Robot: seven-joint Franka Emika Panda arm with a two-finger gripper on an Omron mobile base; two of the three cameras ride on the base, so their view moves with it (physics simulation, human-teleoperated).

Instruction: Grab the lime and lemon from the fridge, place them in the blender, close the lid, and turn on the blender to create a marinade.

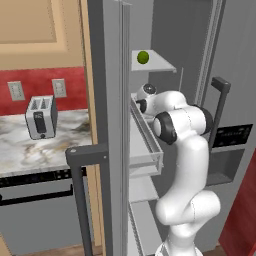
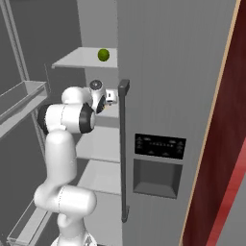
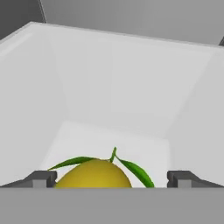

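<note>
Gripper (image 3: 112, 181) stands with its two dark fingertips (image 3: 40, 179) spread wide apart, one at each side of the hand view, inside a pale grey compartment of the fridge (image 2: 163, 72). Between the tips, low and close to the hand, lies the lemon (image 3: 92, 174), a yellow fruit with a short stem and green leaves; whether the tips touch it cannot be told. Beyond the gripper, the compartment's back wall and side walls close in.

Left of the arm in the left base view, a silver two-slot toaster (image 1: 41, 117) stands on a marbled counter (image 1: 15, 150) before a red wall. Next comes the open fridge door (image 1: 112, 125) with its dark bar handle (image 1: 82, 200) and clear door bin (image 1: 147, 145). Above the hand, on a higher shelf (image 1: 157, 64), rests the lime (image 1: 143, 57), well apart from the gripper.

Right of the arm in the right base view stands the closed door, with a dark bar handle (image 2: 124, 149) and a dispenser panel (image 2: 159, 146).
</note>
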